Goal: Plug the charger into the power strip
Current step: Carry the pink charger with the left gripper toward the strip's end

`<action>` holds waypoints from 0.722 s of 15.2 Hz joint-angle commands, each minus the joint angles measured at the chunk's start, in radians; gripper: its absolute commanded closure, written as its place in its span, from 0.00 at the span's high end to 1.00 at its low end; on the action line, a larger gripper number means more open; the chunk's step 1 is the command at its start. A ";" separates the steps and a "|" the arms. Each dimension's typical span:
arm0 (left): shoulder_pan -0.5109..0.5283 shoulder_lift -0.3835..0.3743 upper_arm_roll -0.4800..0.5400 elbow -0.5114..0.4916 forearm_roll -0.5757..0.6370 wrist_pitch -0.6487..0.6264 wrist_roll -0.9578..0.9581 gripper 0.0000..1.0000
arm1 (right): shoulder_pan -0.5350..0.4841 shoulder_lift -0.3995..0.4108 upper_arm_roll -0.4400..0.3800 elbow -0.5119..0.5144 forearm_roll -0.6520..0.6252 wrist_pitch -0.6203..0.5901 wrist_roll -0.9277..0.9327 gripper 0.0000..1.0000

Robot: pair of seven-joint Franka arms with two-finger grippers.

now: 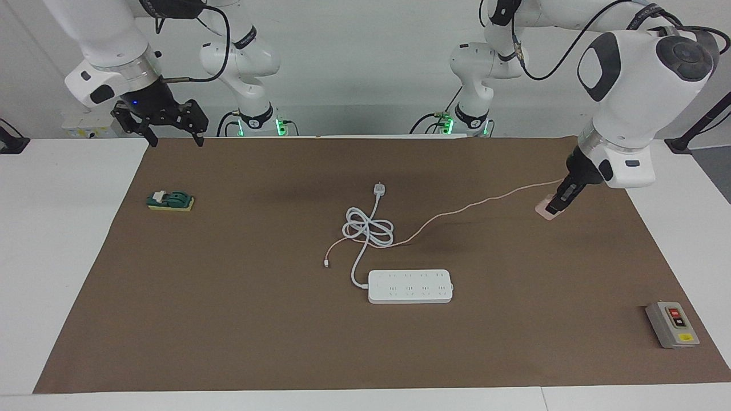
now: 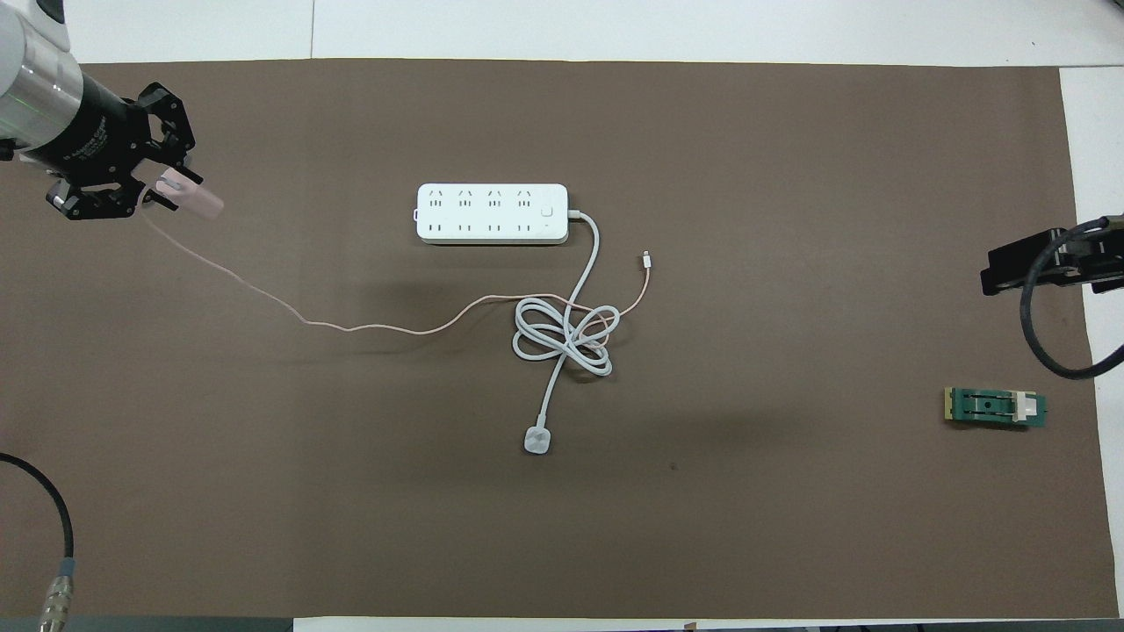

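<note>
The left gripper [image 1: 555,206] is clamped on the small pale-pink cube charger [image 1: 544,209], lifted over the mat at three o'clock in the facing view. The long white power strip [image 1: 410,286] lies centrally, sockets vacant; carrying and plugging remain. The right gripper [image 1: 173,136] waits, fingers wide.

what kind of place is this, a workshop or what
Most likely a robotics lab bench: two white robot arms mounted at a table with a brown mat, with test items like a power strip laid out.
</note>
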 commanded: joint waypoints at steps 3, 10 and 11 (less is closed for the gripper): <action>-0.056 0.058 0.007 0.016 0.018 0.008 -0.348 0.00 | -0.018 -0.017 0.015 -0.018 -0.018 -0.006 -0.021 1.00; -0.210 0.198 0.005 0.021 0.012 0.183 -0.659 0.00 | -0.018 -0.017 0.015 -0.018 -0.018 -0.006 -0.021 1.00; -0.231 0.221 0.005 0.021 0.012 0.202 -0.693 0.00 | -0.018 -0.017 0.015 -0.018 -0.020 -0.006 -0.021 1.00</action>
